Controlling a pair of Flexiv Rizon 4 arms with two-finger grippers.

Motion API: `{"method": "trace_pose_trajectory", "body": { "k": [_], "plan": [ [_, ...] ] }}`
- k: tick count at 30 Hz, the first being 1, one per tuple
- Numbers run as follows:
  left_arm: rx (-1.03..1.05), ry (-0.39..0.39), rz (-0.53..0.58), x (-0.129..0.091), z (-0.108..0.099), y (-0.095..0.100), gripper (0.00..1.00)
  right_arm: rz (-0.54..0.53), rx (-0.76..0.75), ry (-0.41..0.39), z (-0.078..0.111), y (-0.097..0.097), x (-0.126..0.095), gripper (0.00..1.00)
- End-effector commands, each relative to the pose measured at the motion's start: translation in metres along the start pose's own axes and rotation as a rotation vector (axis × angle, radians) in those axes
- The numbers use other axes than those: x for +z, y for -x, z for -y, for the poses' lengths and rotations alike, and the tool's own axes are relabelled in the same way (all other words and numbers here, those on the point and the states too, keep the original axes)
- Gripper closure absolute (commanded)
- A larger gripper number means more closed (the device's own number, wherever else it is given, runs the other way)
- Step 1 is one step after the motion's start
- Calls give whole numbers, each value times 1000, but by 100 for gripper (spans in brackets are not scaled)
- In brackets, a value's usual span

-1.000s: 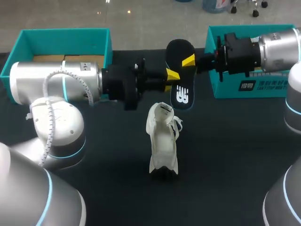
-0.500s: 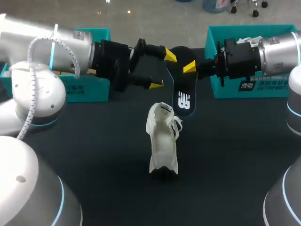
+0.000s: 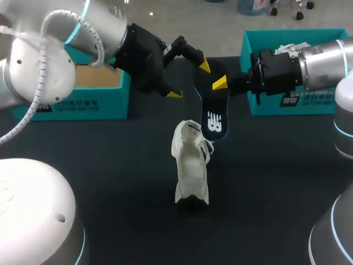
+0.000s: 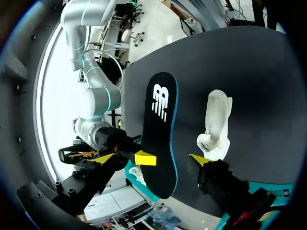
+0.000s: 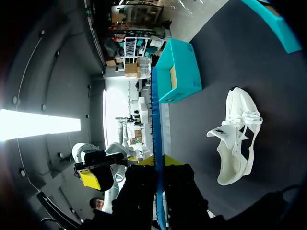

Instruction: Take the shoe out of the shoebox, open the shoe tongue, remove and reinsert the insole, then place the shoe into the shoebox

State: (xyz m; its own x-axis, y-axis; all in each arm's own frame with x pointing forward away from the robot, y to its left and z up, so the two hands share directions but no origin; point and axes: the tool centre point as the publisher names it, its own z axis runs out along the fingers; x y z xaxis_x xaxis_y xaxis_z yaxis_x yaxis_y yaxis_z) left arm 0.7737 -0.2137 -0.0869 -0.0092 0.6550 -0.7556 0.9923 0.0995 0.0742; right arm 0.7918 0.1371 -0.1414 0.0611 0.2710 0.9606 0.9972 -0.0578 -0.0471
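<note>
The right gripper (image 3: pixel 223 84) is clamped on a flat black insole (image 3: pixel 215 113) with a white logo and a blue rim. Its 2 yellow-tipped fingers press the insole's 2 faces away from the logo end. In the right wrist view the insole shows edge-on between those tips. The insole is held in the air above the dark table (image 3: pixel 276 176), and its logo end slopes down to just beside the collar of the white lace-up shoe (image 3: pixel 191 165). The shoe stands on its sole on the table, outside both boxes and roughly midway between them, with its tongue lifted and its mouth open. The left gripper (image 3: pixel 190 80) hovers beside the held part of the insole, fingers spread wide and gripping nothing. In the left wrist view the insole lies between those spread fingers, and neither tip visibly touches it. 1 open teal cardboard shoebox (image 3: pixel 83 102) sits at the table's far left, behind the left arm. A 2nd teal shoebox (image 3: pixel 314 105) sits at the far right, under the right arm.
</note>
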Motion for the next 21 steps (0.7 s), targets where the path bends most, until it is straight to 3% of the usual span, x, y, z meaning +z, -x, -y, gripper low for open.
{"method": "trace_pose_trajectory", "body": {
  "k": [1, 6, 11, 16, 21],
  "plan": [
    [0, -1, -223, 0, -2, 4, 0, 0, -1, -8, -2, 0, 3, 100],
    [0, -1, -223, 0, -2, 4, 0, 2, -2, -27, -1, 2, 8, 100],
    [-47, -48, -417, 0, -3, 14, 0, 3, 3, -31, 1, 6, 12, 100],
    [-50, -27, -622, -2, -6, 17, 0, 0, 7, -34, 3, 8, 14, 100],
    [-72, -34, -733, -3, -9, 14, 0, -8, 6, -34, 4, 8, 15, 100]
  ]
}}
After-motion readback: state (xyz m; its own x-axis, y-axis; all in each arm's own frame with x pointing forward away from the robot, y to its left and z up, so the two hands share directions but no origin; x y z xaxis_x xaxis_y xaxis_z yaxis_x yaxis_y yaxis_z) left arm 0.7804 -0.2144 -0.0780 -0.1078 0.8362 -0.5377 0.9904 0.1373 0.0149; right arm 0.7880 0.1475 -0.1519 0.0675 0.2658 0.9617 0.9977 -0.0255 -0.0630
